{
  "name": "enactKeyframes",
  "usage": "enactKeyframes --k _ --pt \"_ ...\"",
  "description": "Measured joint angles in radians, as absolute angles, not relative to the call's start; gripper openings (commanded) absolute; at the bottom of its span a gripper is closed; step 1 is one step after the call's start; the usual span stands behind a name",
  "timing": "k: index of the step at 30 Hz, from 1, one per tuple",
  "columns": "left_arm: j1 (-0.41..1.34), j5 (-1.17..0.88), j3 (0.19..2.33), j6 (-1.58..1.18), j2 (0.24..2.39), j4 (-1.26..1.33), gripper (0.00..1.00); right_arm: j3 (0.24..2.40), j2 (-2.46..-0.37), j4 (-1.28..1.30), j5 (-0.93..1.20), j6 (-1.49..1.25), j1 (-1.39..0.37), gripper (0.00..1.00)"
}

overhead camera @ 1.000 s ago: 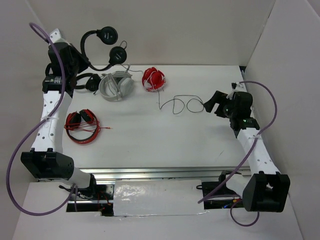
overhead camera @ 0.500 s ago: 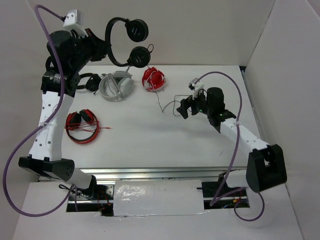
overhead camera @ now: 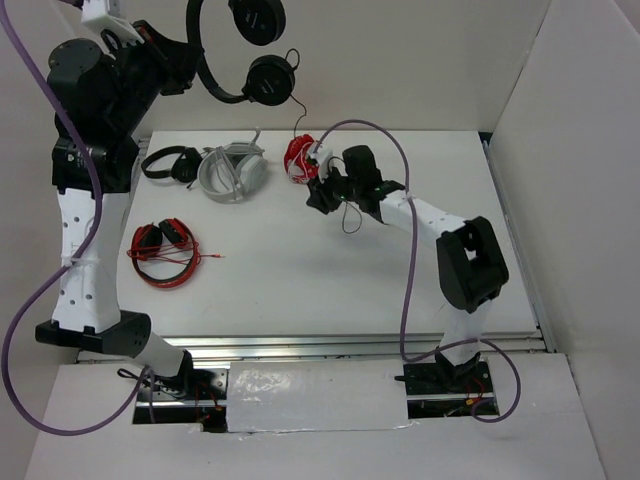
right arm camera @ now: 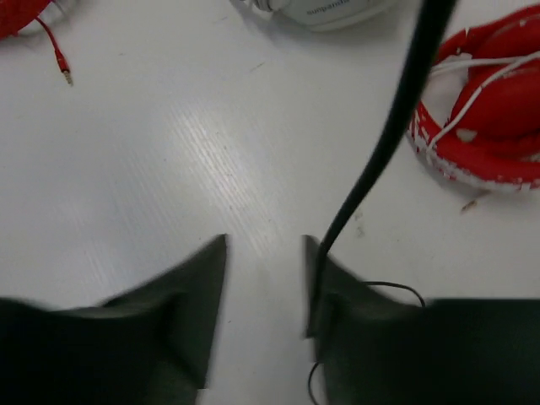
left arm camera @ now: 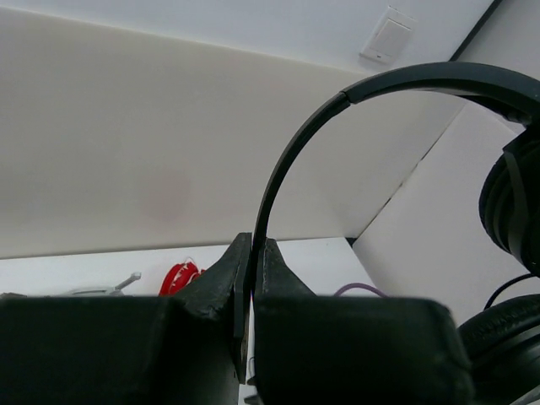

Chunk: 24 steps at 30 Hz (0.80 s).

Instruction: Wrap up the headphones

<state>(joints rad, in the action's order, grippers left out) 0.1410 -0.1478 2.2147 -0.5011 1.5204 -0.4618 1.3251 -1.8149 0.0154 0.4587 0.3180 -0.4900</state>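
The headphones (overhead camera: 212, 80), black with a thin headband and two round earcups, hang in the air at the top left. My left gripper (overhead camera: 183, 66) is shut on the headband (left arm camera: 287, 160), which stands pinched between the fingertips of that gripper (left arm camera: 253, 245). The thin black cable (overhead camera: 298, 118) drops from the lower earcup (overhead camera: 270, 78) to the table. My right gripper (overhead camera: 319, 194) sits low over the table beside it. In the right wrist view this gripper (right arm camera: 266, 245) has its jaws apart, and the cable (right arm camera: 396, 110) runs along the inner edge of the right finger.
On the table's back left lie another black pair (overhead camera: 170, 162) and grey-white headphones (overhead camera: 232, 172). A red bundle with white wire (overhead camera: 305, 157) sits just behind the right gripper. Red headphones with a coiled red cable (overhead camera: 162, 250) lie at the left. White walls surround the table.
The left arm has lifted the headphones higher. The right arm has swept left across the table to the hanging cable, and its jaws have narrowed.
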Motion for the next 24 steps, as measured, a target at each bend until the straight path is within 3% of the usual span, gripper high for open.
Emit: enactKeyframes --k 1,2,7,15,24 --pt "0.139 -0.141 2.215 -0.501 1.515 -0.456 0.00 1.372 -1.845 0.043 0.463 0.321 -0.493 0.21" --pt "0.138 -0.134 2.209 -0.502 1.512 -0.451 0.00 1.398 -1.861 0.059 0.465 0.329 -0.497 0.01" --pt "0.125 -0.080 2.118 -0.508 1.504 -0.426 0.00 1.230 -1.775 0.061 0.434 0.337 -0.540 0.00" --pt "0.117 0.114 2.062 -0.581 1.591 -0.442 0.00 0.854 -1.411 0.049 0.337 0.237 -0.752 0.00" --pt "0.163 0.419 1.985 -0.660 1.716 -0.515 0.00 0.923 -1.324 0.212 0.082 0.204 -0.915 0.00"
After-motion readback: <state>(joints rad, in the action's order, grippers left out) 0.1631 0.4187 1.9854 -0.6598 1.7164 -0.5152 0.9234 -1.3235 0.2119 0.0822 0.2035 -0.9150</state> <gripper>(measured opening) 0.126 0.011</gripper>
